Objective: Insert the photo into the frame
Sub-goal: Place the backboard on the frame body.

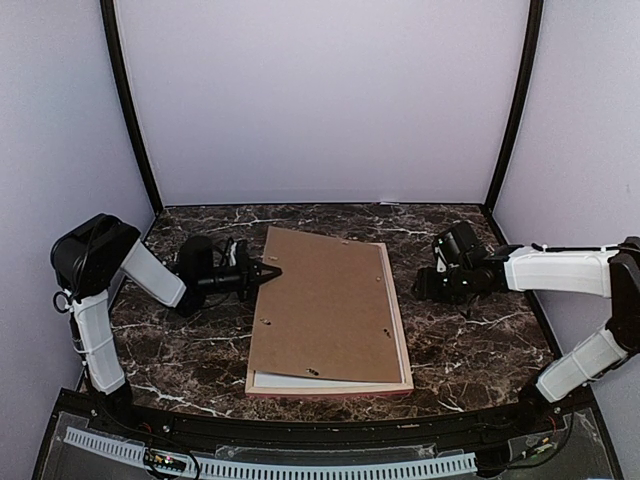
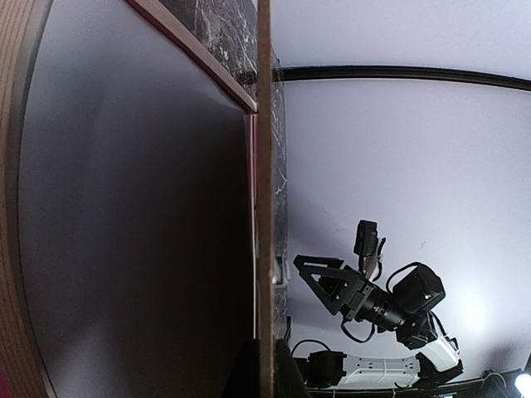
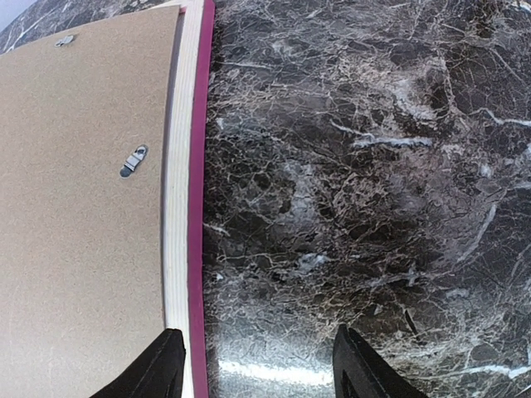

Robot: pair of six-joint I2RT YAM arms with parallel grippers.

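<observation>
Dark marble surface [image 1: 470, 330]; left fingers [image 1: 266, 269] are clamping the edge of brown hardboard backing panel [image 1: 325, 300] over thin pink wooden frame [image 1: 330, 391], right fingers [image 3: 162, 365] hanging apart; shallow pinch may be slipping, panel dropping askew.

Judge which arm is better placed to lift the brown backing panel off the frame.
Left. The left arm has its jaws shut on the backing panel, whose left edge is tilted up off the pink frame. The right arm has its jaws open over the marble table, touching nothing.

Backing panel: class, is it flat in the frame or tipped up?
Tipped up. The left jaws pinch the backing panel by its left edge, raised off the frame; the left wrist view shows a gap beneath.
</observation>
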